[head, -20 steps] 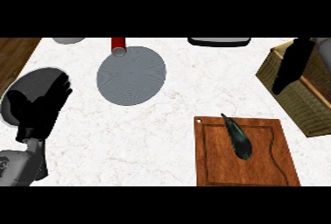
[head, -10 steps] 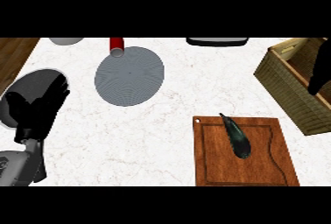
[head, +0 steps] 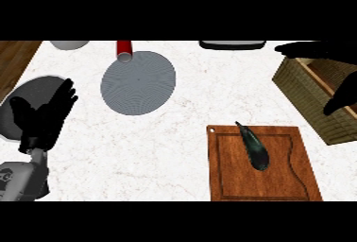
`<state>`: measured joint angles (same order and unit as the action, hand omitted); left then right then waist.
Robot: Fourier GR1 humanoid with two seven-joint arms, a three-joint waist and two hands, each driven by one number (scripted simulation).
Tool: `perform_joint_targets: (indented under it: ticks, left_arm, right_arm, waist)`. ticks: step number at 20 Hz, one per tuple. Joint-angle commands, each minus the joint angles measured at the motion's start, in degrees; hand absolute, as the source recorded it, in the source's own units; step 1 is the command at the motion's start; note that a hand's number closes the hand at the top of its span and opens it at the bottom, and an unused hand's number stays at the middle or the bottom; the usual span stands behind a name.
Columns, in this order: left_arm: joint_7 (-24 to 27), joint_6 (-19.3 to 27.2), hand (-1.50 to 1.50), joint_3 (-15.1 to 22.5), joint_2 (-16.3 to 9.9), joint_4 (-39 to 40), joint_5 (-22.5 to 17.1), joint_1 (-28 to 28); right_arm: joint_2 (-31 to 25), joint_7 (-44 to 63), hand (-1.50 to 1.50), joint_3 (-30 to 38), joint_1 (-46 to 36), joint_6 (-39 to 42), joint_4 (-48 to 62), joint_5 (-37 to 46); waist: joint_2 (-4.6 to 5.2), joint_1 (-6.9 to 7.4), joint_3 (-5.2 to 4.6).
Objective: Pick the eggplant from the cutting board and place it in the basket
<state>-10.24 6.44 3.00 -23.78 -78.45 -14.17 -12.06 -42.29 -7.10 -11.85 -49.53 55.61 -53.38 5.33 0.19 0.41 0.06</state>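
A dark, slim eggplant (head: 252,146) lies on the wooden cutting board (head: 279,182) at the lower right, its stem end pointing up-left. The woven basket (head: 304,92) stands at the right edge, just beyond the board. My right hand (head: 343,92) hovers open over the basket, one dark part stretching left along the basket's far rim and another hanging down over its inside. It is well apart from the eggplant and holds nothing. My left hand (head: 46,116) rests open at the left edge, fingers up.
A grey oval plate (head: 138,81) lies in the upper middle with a red cup (head: 124,48) at its far end. A second grey plate (head: 20,97) sits under my left hand. A white bowl (head: 68,45) and a black object (head: 232,45) stand along the far edge.
My right hand has shifted right, from the basket's left wall to over its inside at the view's edge, and spread out. The eggplant and my left hand have not moved.
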Motion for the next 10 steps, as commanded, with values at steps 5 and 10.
perform_joint_targets:
  ticks: [5, 10]
  left_arm:
    - [1.4, -4.49, 0.0, -3.99, -1.12, 4.39, -1.49, -2.88]
    - [-2.14, -2.09, 0.0, -2.77, 0.03, -2.61, 1.22, 1.0]
  right_arm:
    - [4.94, -11.86, -1.5, -0.34, 9.34, -7.9, -0.63, 6.32]
    - [11.25, -11.43, -1.5, -0.09, 11.79, -12.52, 0.62, 8.43]
  waist:
    - [0.18, 0.02, -0.02]
    - [-0.12, 0.22, -0.03]
